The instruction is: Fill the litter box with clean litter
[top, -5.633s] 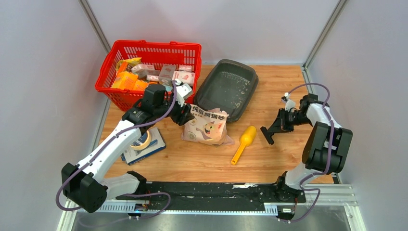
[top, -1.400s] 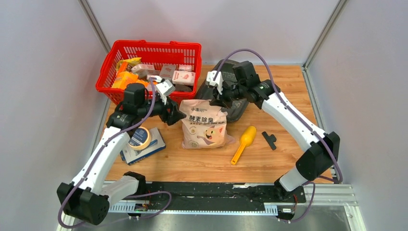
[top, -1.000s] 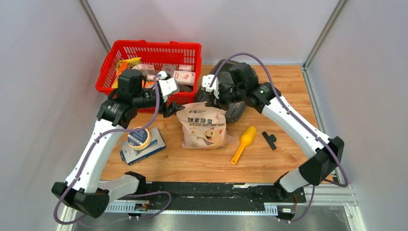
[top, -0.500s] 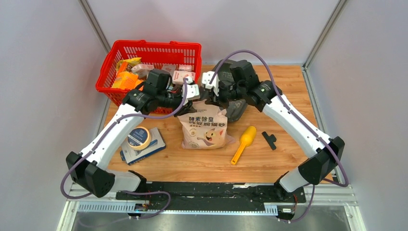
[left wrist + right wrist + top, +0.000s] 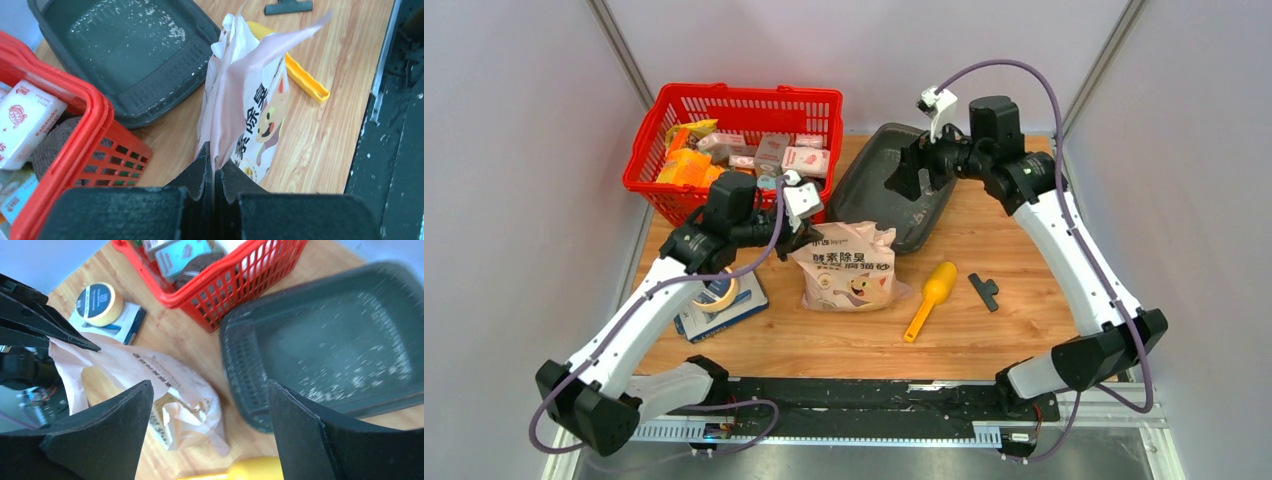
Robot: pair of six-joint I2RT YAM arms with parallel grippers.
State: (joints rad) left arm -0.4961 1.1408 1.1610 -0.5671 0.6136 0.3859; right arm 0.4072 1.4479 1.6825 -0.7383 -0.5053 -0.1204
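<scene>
The dark grey litter box [image 5: 894,185] lies at the back centre, holding only a thin scatter of pale litter [image 5: 150,15] granules. In front of it stands the pink-beige bag [image 5: 849,265] with the cartoon cat. My left gripper [image 5: 809,233] is shut on the bag's top left edge, and in the left wrist view the film runs pinched between the jaws of the left gripper [image 5: 214,170]. My right gripper [image 5: 904,178] hangs open above the litter box [image 5: 340,340]. Nothing lies between the fingers of the right gripper [image 5: 210,385], which is apart from the bag [image 5: 150,385].
A red basket [image 5: 744,92] full of packets stands left of the litter box. A yellow scoop [image 5: 932,295] and a small black clip [image 5: 985,291] lie right of the bag. A tape roll [image 5: 714,290] rests on a book [image 5: 734,312] at the left.
My right gripper has opened, let go of the bag's top and swung back right over the litter box. My left gripper has come in and shut on the bag's top edge.
</scene>
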